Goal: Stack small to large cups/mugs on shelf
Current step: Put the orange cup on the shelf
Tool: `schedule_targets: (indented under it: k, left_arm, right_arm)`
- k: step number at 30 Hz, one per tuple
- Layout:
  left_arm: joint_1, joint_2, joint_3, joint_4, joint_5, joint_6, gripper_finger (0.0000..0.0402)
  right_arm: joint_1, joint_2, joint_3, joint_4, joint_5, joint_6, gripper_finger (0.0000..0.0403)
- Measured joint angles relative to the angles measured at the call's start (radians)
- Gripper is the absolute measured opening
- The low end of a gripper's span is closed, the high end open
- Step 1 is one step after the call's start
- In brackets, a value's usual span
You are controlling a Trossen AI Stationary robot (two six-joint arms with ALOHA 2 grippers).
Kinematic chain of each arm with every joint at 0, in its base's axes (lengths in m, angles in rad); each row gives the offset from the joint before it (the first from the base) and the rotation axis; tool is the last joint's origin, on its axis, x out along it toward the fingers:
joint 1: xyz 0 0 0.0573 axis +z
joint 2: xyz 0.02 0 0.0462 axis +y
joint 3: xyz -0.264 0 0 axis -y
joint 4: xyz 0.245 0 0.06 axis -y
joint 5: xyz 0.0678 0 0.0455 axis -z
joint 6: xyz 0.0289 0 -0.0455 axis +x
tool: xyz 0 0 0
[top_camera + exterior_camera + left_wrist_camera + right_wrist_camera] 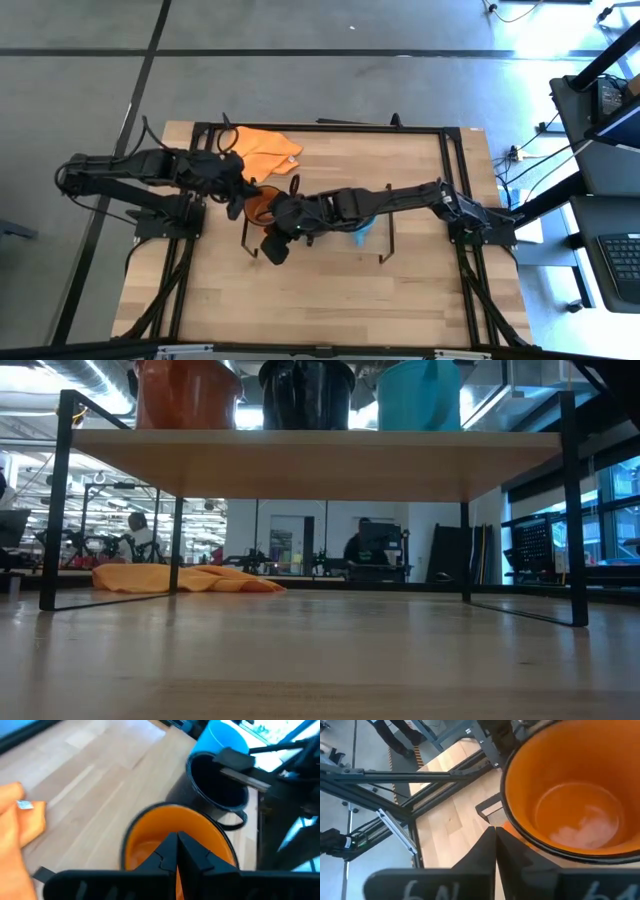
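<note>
My left pincer [177, 851] hangs just above the orange mug [175, 837], its two dark fingers pressed together with nothing between them, their tips over the mug's smooth, rounded inside. My right pincer [495, 845] reaches in from the other side, and its flat black fingers are likewise closed tight and empty, right beside the same orange mug [570, 795], whose glossy bowl has a thin dark rim. All three mugs stand in a row on the shelf [320, 460], a pale wooden board carried on thin black metal legs above the wood-grained table [320, 660]. The orange mug [185, 392] is at one end, the black mug [306, 392] in the middle with its curved handle showing from my left wrist, and the light blue mug [420, 395] at the far end. A soft, crumpled orange cloth [265, 150] lies on the table near the shelf's back edge.
</note>
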Motion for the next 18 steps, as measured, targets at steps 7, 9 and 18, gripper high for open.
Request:
schedule_targets:
  k: [7,9,18]
  left_arm:
    - [0.037,-0.041,0.000,-0.078,-0.069,0.006,0.0002]
    - [0.050,-0.049,0.000,-0.157,-0.108,-0.013,0.0001]
    - [0.053,-0.056,0.000,-0.228,-0.060,-0.055,0.0002]
  right_arm:
    - [0.015,-0.023,0.003,0.023,0.038,-0.091,0.0005]
    - [0.020,-0.031,0.003,0.023,0.076,-0.119,0.0007]
    - [0.016,-0.039,0.003,0.015,0.113,-0.149,0.0007]
